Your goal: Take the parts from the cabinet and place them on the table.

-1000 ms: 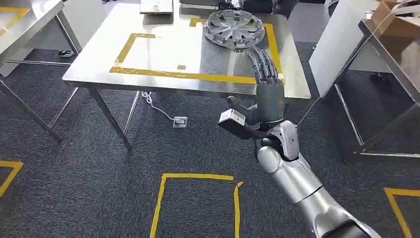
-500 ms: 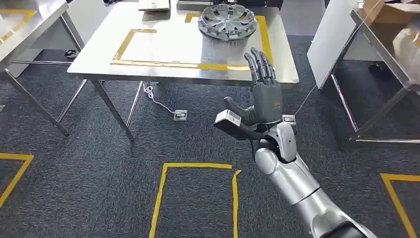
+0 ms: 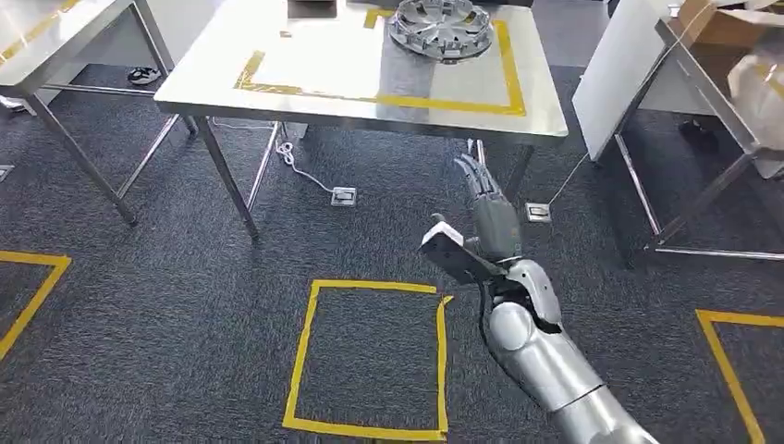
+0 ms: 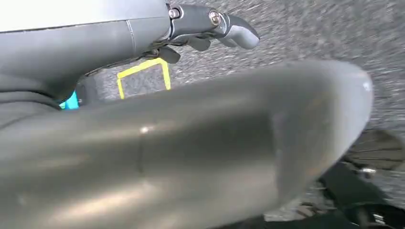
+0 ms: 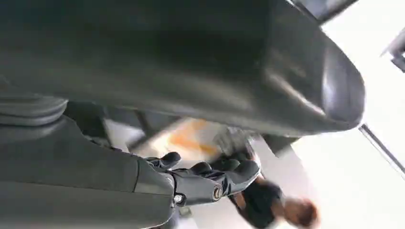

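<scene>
One silver wheel cover [image 3: 440,27], a round part with radiating spokes, lies flat on the steel table [image 3: 305,85] near its far right corner, inside a yellow tape rectangle [image 3: 434,100] marked on the tabletop. It sits well apart from the robot, which stands on dark carpet in front of the table's near edge.

Seen from the head camera, the right hand [image 3: 487,217] is raised over the floor, fingers [image 3: 475,176] straight, close together and pointing toward the table, holding nothing. The left hand [image 4: 210,26] hangs by the robot's side over the carpet in its own wrist view; its fingers curl loosely with nothing in them.

Judging by its look, the wheel cover is thin moulded plastic: light, fairly stiff, yet liable to flex or crack at the spokes. Its outer rim seems the safest place to take hold, with the smooth finish possibly slippery.

A yellow tape square [image 3: 370,356] marks the floor near the robot.
</scene>
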`<state>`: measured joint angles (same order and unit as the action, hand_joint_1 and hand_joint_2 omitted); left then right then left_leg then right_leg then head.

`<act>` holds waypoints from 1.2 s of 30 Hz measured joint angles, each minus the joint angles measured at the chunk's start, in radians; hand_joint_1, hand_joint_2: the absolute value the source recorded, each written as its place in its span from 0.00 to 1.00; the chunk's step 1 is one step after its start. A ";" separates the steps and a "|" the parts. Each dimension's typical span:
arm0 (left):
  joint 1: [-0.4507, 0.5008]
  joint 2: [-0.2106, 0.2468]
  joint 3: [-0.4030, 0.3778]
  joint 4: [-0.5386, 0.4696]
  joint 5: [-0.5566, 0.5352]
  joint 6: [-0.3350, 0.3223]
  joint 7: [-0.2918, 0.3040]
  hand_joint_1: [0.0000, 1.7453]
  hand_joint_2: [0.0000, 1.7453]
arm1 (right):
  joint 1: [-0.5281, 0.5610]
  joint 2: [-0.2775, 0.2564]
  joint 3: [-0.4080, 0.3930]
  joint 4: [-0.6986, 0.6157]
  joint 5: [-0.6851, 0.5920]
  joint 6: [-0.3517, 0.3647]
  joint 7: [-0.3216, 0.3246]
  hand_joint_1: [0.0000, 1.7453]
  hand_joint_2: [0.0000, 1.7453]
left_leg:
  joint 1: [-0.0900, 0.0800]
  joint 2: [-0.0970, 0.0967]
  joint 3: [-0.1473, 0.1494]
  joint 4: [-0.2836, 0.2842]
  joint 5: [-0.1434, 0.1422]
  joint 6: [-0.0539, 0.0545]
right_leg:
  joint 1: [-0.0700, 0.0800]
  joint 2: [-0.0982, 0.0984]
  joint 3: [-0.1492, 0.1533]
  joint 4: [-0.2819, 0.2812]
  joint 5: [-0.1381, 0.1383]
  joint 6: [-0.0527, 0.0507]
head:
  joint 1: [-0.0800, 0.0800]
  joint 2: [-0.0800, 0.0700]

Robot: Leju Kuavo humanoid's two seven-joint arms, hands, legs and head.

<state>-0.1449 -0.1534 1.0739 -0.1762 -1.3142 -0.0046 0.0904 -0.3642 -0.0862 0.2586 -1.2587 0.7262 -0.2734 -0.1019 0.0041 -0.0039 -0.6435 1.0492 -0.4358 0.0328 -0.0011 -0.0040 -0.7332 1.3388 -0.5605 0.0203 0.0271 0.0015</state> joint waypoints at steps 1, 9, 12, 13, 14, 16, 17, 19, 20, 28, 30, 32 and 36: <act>0.000 0.000 0.000 0.000 0.002 -0.001 0.003 0.00 0.00 | 0.010 0.002 -0.013 0.044 -0.022 0.010 -0.014 0.00 0.00 | -0.002 -0.001 -0.010 0.000 0.010 0.001 | 0.006 0.001 0.040 -0.035 0.036 -0.009 | 0.000 0.000; 0.018 0.003 0.000 0.001 -0.017 -0.029 -0.013 0.00 1.00 | 0.056 -0.005 -0.197 0.525 -0.214 0.059 -0.128 0.00 1.00 | 0.002 0.003 -0.027 -0.024 0.062 -0.029 | 0.029 -0.018 0.246 -0.379 0.061 -0.071 | 0.005 0.000; 0.039 0.011 0.000 0.001 -0.025 -0.024 0.005 0.00 1.00 | 0.099 -0.007 -0.266 0.697 -0.283 0.128 -0.132 0.00 1.00 | 0.005 0.000 -0.072 0.120 -0.082 -0.048 | 0.020 -0.013 0.226 -0.385 0.086 -0.063 | -0.001 0.000; 0.041 0.014 0.000 0.001 -0.026 -0.024 0.005 0.00 1.00 | 0.124 -0.007 -0.290 0.736 -0.295 0.137 -0.132 0.00 1.00 | 0.007 0.001 -0.093 0.190 -0.115 -0.055 | 0.019 -0.016 0.218 -0.383 0.090 -0.061 | 0.000 0.000; 0.045 0.018 0.000 0.001 -0.026 -0.024 0.005 0.00 1.00 | 0.144 -0.007 -0.312 0.771 -0.300 0.141 -0.133 0.00 1.00 | 0.010 0.002 -0.102 0.240 -0.125 -0.061 | 0.017 -0.019 0.208 -0.378 0.093 -0.057 | 0.000 0.000; 0.052 0.022 0.000 0.001 -0.026 -0.024 0.006 0.00 1.00 | 0.159 -0.007 -0.341 0.827 -0.304 0.144 -0.133 0.00 1.00 | 0.014 0.002 -0.044 0.184 -0.085 -0.070 | 0.008 -0.018 0.188 -0.362 0.096 -0.051 | 0.000 0.000; 0.052 0.026 0.000 0.001 -0.026 -0.024 0.006 0.00 1.00 | 0.161 -0.007 -0.350 0.845 -0.303 0.145 -0.131 0.00 1.00 | 0.017 0.002 0.012 0.104 -0.055 -0.074 | 0.002 -0.016 0.179 -0.352 0.094 -0.047 | -0.001 0.000; 0.050 0.026 -0.001 0.001 -0.026 -0.023 0.006 0.00 1.00 | 0.161 -0.008 -0.367 0.868 -0.302 0.146 -0.125 0.00 1.00 | 0.012 -0.002 0.089 -0.009 -0.075 -0.072 | -0.004 -0.013 0.166 -0.334 0.092 -0.031 | -0.003 0.000; 0.056 0.028 -0.006 0.001 -0.019 -0.023 0.006 0.00 1.00 | 0.162 -0.010 -0.372 0.878 -0.302 0.148 -0.120 0.00 1.00 | 0.009 -0.009 0.083 0.001 -0.044 -0.056 | -0.003 -0.010 0.165 -0.328 0.090 -0.025 | 0.000 0.000; 0.089 0.044 -0.141 -0.026 0.180 -0.018 -0.005 0.00 1.00 | 0.216 -0.003 -0.378 0.917 -0.367 0.168 -0.084 0.00 1.00 | 0.011 -0.001 0.061 -0.009 -0.042 -0.008 | -0.008 -0.001 0.052 -0.069 -0.056 0.010 | 0.000 0.000; 0.092 0.051 -0.181 -0.046 0.238 -0.016 -0.008 0.00 1.00 | 0.246 0.002 -0.378 0.932 -0.386 0.176 -0.077 0.00 1.00 | 0.009 -0.001 0.053 -0.009 -0.036 -0.008 | -0.008 0.000 0.032 -0.012 -0.063 0.008 | 0.000 0.000; 0.091 0.056 -0.220 -0.067 0.292 -0.015 -0.014 0.00 1.00 | 0.274 0.006 -0.378 0.946 -0.402 0.178 -0.066 0.00 1.00 | 0.008 -0.002 0.050 -0.009 -0.030 -0.012 | -0.007 0.000 0.111 -0.146 0.008 -0.001 | 0.000 0.000; 0.091 0.064 -0.302 -0.111 0.395 -0.013 -0.022 0.00 1.00 | 0.307 0.012 -0.378 0.958 -0.435 0.189 -0.052 0.00 1.00 | 0.002 0.003 0.046 -0.007 -0.027 -0.028 | 0.004 -0.002 0.206 -0.333 0.055 -0.011 | 0.001 0.000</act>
<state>-0.0544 -0.0892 0.7723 -0.2872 -0.9191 -0.0172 0.0683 -0.0575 -0.0740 -0.1190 -0.3002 0.2915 -0.0847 -0.1534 0.0056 -0.0009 -0.5976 1.0420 -0.4632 0.0045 0.0029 -0.0058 -0.5272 1.0054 -0.5051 0.0095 0.0279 0.0015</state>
